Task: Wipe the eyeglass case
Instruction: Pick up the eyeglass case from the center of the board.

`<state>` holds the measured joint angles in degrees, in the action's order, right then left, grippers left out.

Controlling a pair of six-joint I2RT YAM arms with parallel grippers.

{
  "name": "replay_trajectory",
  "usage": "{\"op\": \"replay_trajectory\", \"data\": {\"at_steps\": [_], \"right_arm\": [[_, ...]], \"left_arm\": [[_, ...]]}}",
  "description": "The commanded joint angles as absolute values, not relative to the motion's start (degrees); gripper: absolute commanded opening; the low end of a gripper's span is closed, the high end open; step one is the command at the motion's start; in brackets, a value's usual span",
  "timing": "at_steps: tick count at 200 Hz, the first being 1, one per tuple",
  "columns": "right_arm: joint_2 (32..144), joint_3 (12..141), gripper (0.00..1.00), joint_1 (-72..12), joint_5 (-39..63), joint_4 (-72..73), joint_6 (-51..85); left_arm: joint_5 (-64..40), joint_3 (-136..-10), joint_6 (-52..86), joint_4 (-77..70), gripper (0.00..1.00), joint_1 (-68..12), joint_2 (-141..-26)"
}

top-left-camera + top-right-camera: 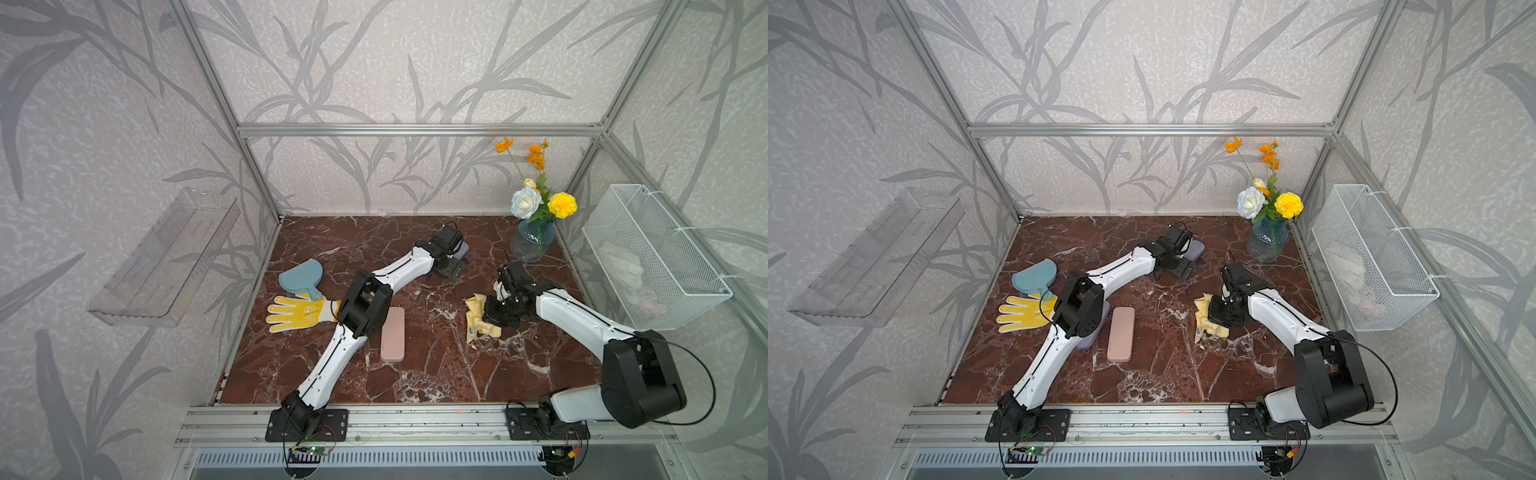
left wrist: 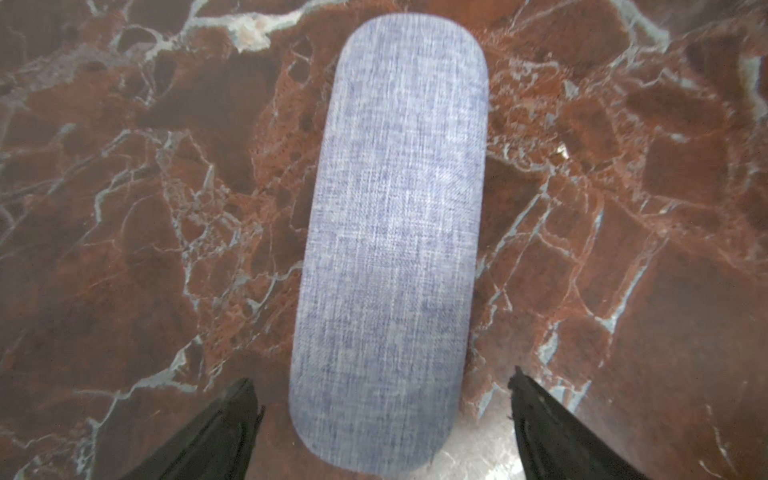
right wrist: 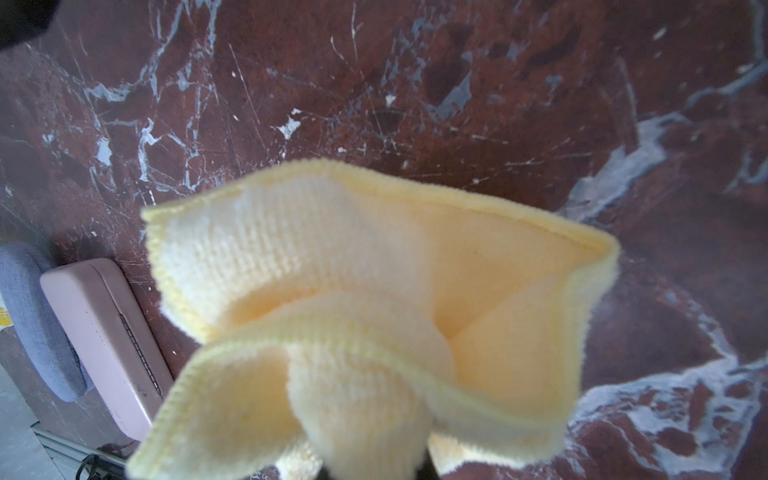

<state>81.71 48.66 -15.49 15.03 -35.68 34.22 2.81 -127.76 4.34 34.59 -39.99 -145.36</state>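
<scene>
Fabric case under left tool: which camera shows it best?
Left wrist view: the fabric case fills the frame under the open left tool. Both top views show only one end, the tool covering the rest. Right wrist view misses it.

- In both top views the left arm covers the blue-grey eyeglass case near the far edge of the bench; only one end shows.
- A second blue-grey case lies mostly under that arm's elbow.
- The left wrist view's edge cuts off the left end effector, leaving two dark fingertips.
- The yellow cloth fills the right wrist view, hiding the right end effector.
- Pale things in the wire basket are too blurred to name.
</scene>
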Motion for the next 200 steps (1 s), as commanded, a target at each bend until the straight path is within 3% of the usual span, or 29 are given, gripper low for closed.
{"op": "replay_trajectory", "data": {"at_steps": [1,34,66,79,115,151,200], "right_arm": [[82.5,48.0,0.00,-15.2,15.9,-34.6,34.5],[82.6,48.0,0.00,-15.3,15.9,-34.3,34.5],[83.0,47.8,0.00,-15.2,16.2,-33.9,34.5],[83.1,47.7,0.00,-15.2,16.3,-33.9,34.5],[82.5,47.8,0.00,-15.0,15.4,-34.4,34.0],[81.5,47.7,0.00,-14.2,15.3,-34.6,33.7],[79.2,48.2,0.00,-13.6,14.8,-36.0,33.6]], "left_arm": [[1.6,-130.7,3.0,36.4,0.89,-39.3,-147.1],[-0.8,-133.1,2.3,36.5,0.71,-38.8,-149.5],[-1.6,-133.5,2.0,35.3,0.68,-38.8,-149.9],[-2.3,-133.4,1.6,35.0,0.58,-38.7,-149.9],[-5.3,-129.9,-0.1,32.5,0.46,-38.8,-147.1],[-6.3,-119.5,-2.1,28.9,0.31,-38.8,-140.1],[-5.9,-91.2,-0.6,18.9,0.30,-40.4,-119.3]]}}
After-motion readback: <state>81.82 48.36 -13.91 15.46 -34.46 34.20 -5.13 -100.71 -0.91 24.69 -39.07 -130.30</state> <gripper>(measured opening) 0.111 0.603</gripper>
